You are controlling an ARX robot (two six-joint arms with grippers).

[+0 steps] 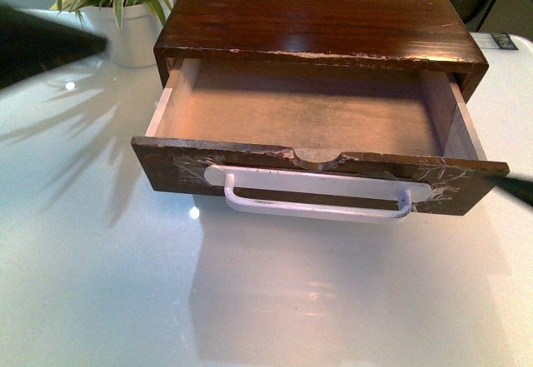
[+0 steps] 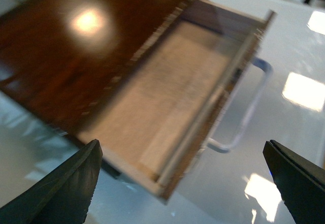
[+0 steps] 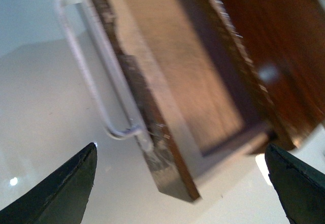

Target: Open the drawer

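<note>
The drawer (image 1: 300, 113) stands pulled out of the dark-brown wooden case (image 1: 321, 9), and its pale interior shows empty. Its scuffed, taped front (image 1: 166, 167) has a half-round notch in the top edge and a long white bar handle (image 1: 316, 200). My left gripper (image 2: 182, 147) is open and empty, hovering above the drawer's (image 2: 167, 97) left front corner. My right gripper (image 3: 181, 149) is open and empty above the drawer's (image 3: 177, 76) right front corner, with the handle (image 3: 86, 71) close by. Neither gripper touches the drawer or the handle.
The case stands on a glossy white table (image 1: 266, 300) with bright reflections. A potted plant in a white pot (image 1: 125, 13) stands at the back left beside the case. A dark blurred piece of my left arm (image 1: 42, 38) shows at the upper left.
</note>
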